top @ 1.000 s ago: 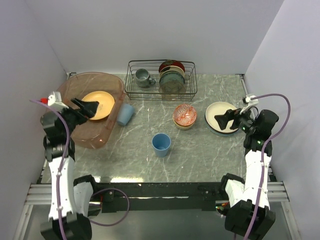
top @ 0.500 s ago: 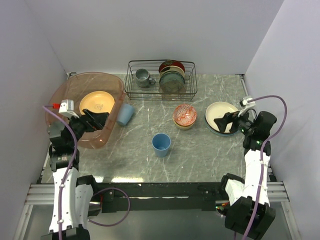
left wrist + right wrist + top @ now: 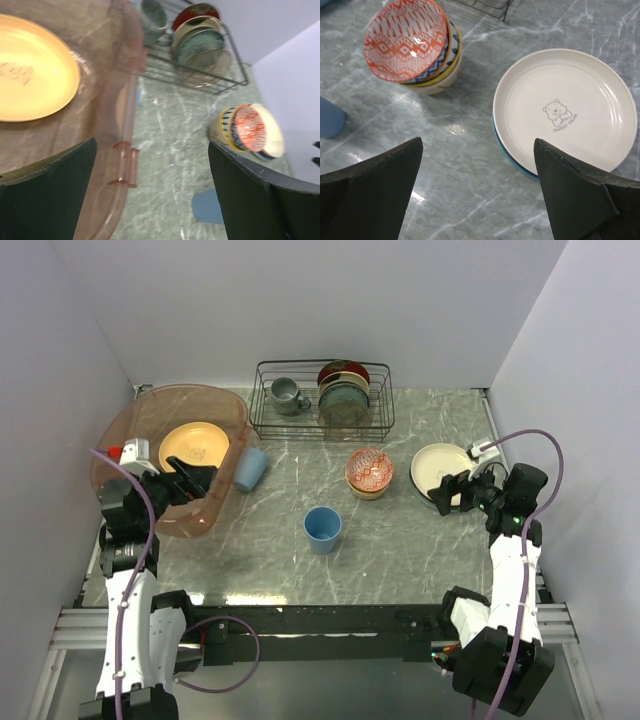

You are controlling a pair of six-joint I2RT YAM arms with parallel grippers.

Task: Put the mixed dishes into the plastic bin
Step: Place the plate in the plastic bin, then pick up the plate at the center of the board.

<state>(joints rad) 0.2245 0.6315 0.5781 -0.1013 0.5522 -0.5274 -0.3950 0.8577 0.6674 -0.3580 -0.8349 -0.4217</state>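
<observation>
The plastic bin [image 3: 150, 420] stands at the left with the orange-yellow plate [image 3: 195, 445] lying flat in it; both also show in the left wrist view, the rim [image 3: 131, 100] and the plate [image 3: 30, 75]. My left gripper [image 3: 197, 480] is open and empty above the bin's near right rim. My right gripper [image 3: 447, 490] is open and empty well above the near-left edge of a cream-white plate with a bear drawing [image 3: 565, 107], which lies on a blue-rimmed plate [image 3: 512, 160]. The red-patterned bowl [image 3: 369, 468] tops a stack of bowls. One light-blue cup [image 3: 322, 529] stands mid-table.
A second light-blue cup [image 3: 251, 468] leans against the bin's right side. A black wire rack [image 3: 320, 400] at the back holds a grey mug [image 3: 287, 393] and upright plates. Grey walls close in the table's left, back and right sides.
My left gripper has drawn back from over the orange-yellow plate to the bin's near right rim; the plate stays in the bin. My right gripper has shifted slightly nearer along the white plate's edge.
</observation>
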